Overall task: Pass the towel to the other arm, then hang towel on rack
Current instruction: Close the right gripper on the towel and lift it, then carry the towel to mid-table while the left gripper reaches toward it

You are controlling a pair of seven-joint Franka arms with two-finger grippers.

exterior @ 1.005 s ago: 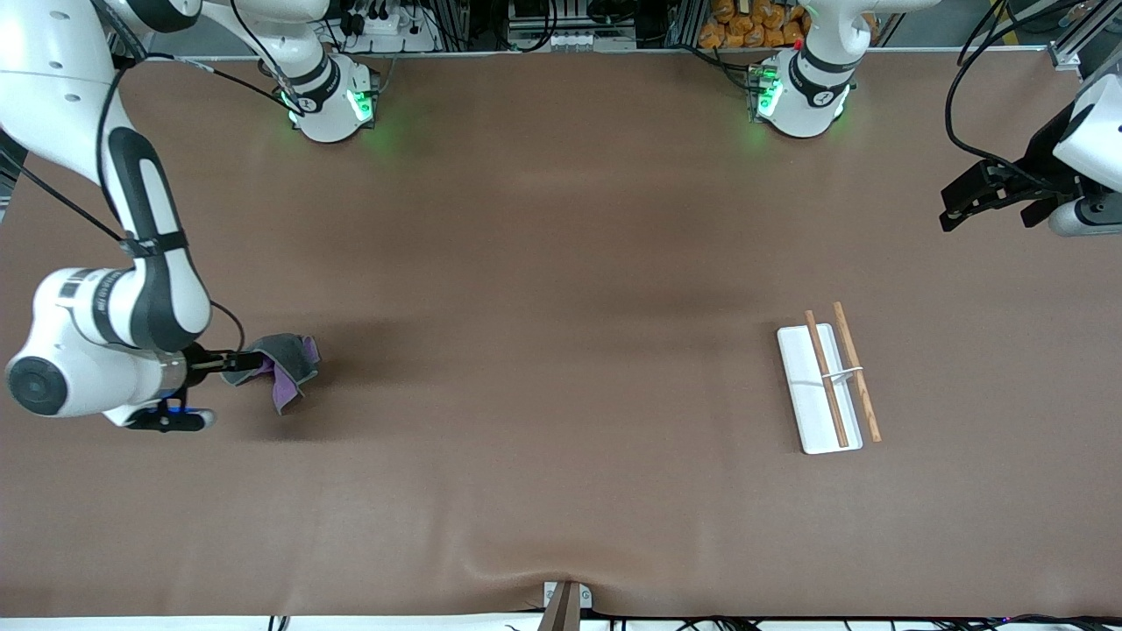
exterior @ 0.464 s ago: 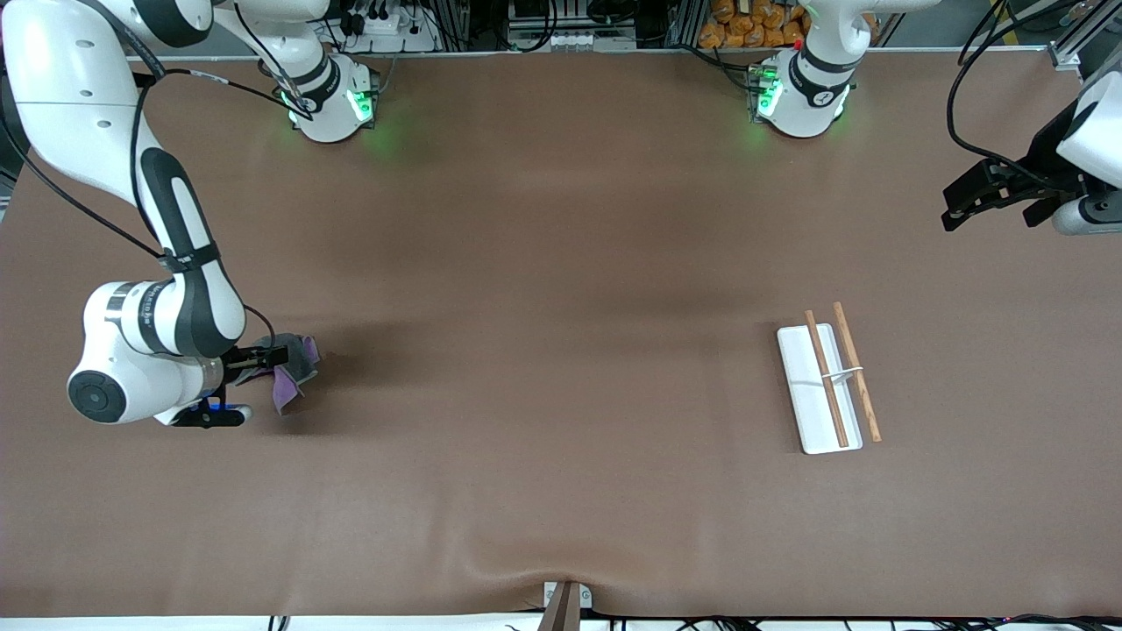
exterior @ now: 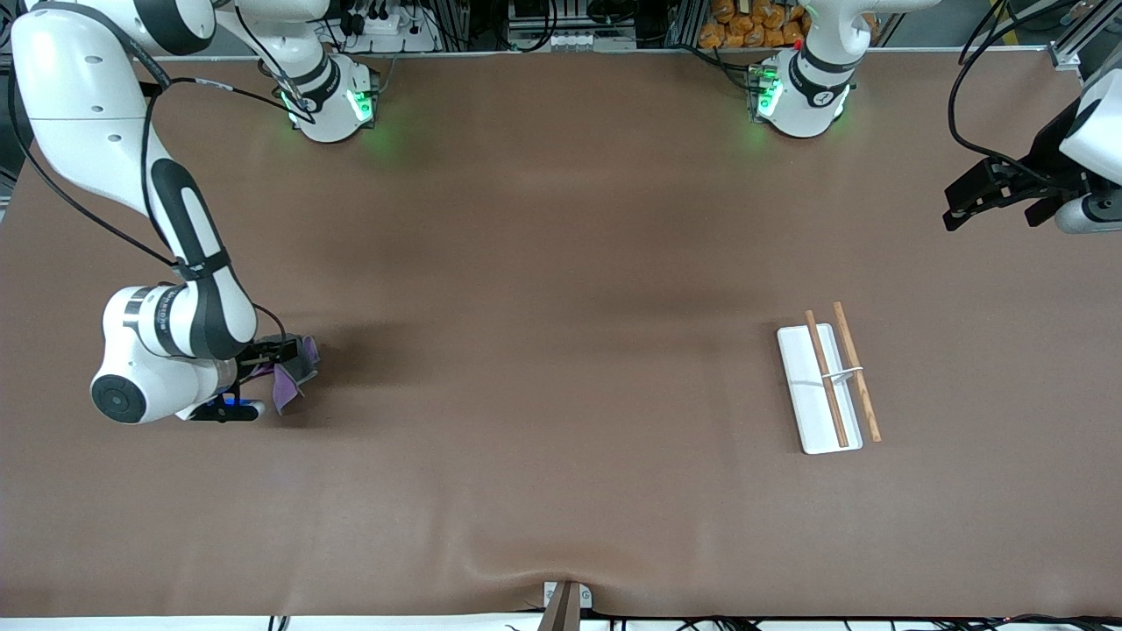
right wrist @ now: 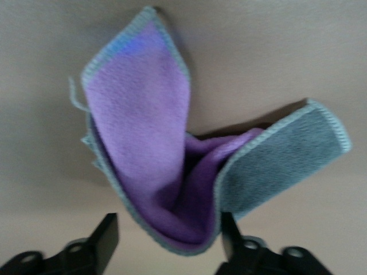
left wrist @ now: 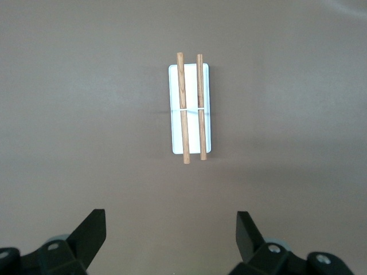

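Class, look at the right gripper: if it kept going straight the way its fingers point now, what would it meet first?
The towel. The right gripper has its fingers either side of the towel's folded purple-and-grey edge, so the cloth comes first, with the brown table just underneath; depth is hard to judge.

White arm shells with black joint bands; black cables are routed along the links. Green LEDs are lit at both bases. Black two-finger grippers are fitted.

- The towel [right wrist: 172, 166] lies crumpled on the brown table [right wrist: 275, 51], purple face showing, one grey flap folded out.
- The right gripper [right wrist: 166, 235] has its fingers [right wrist: 106, 235] apart, one each side of the towel's fold.
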